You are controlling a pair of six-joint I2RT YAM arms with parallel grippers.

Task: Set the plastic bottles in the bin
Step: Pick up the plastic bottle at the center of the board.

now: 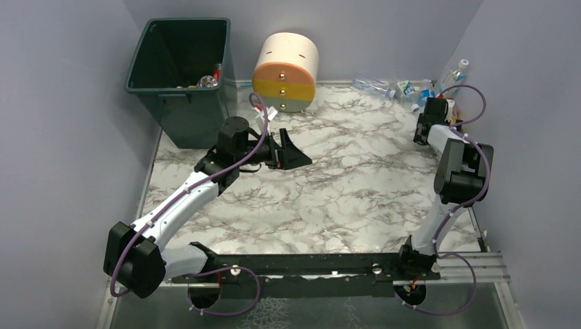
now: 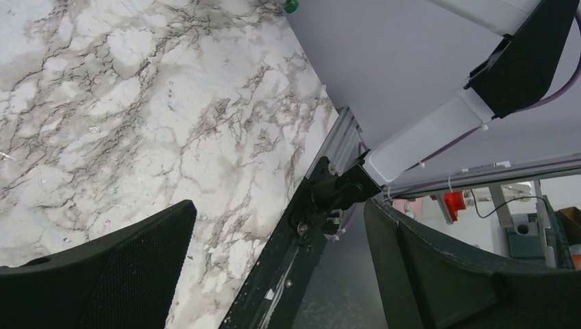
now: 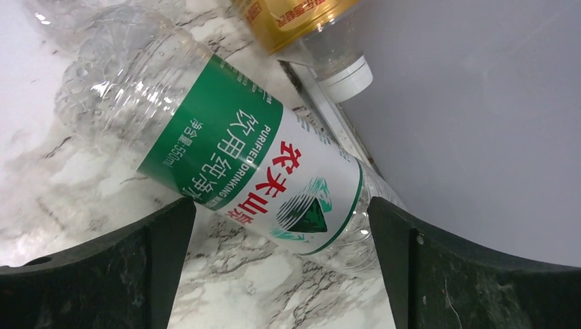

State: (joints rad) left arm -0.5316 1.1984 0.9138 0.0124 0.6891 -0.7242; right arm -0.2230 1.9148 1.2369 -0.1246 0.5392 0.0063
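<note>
1. From above, the dark green bin (image 1: 195, 120) is standing at the far left corner of the marble bench (image 1: 342, 192), and a couple of bottles (image 1: 209, 79) are lying in its bottom. A round cream, yellow and grey drawer unit (image 1: 286, 72) is sitting just beside it. More plastic bottles (image 1: 394, 89) are lying clustered in the far right corner, and a lone bottle (image 1: 457, 71) is leaning against the right wall. The left claw (image 1: 294, 149) is hanging over the bench near the bin, spread wide and carrying nothing. The right claw (image 1: 430, 110) is reaching in among the corner bottles.

2. Through the left wrist camera, the left claw (image 2: 279, 205) is gaping as wide as it goes, with only marble and the black base rail (image 2: 288, 260) showing between its fingers (image 2: 123, 274). A green cap (image 2: 291, 5) is peeking in at the top edge by the wall.

3. Through the right wrist camera, the right claw (image 3: 281, 205) is standing fully open, gripping nothing. Its fingers (image 3: 103, 274) are flanking a clear green-labelled bottle (image 3: 253, 164) that is lying on its side on the bench, close to the wall. Beyond it, a gold-labelled bottle (image 3: 301, 17) with a white cap is lying at the wall's foot.
</note>
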